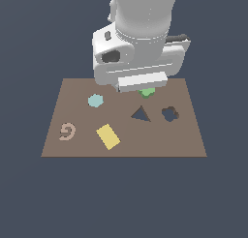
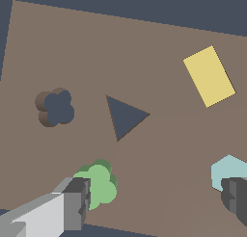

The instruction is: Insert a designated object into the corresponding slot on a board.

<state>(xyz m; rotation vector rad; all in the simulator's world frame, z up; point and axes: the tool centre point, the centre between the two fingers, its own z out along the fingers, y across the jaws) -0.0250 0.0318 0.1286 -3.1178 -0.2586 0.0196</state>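
1 green piece (image 2: 100, 184) beside finger, inside open gripper (image 2: 157, 196)

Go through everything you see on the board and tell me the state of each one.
Pincer: open, fingers wide apart.
Green piece: flat on the board, not gripped, beside one finger.
Flower slot: empty.
Triangular hole: empty.
Yellow rectangle: lying flat.
Light-blue hexagon: lying flat, partly hidden by the other finger.

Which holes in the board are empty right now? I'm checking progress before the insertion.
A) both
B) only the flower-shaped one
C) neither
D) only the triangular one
A: the triangular hole and the flower-shaped slot both show dark and unfilled, while the green piece lies on the board apart from them.
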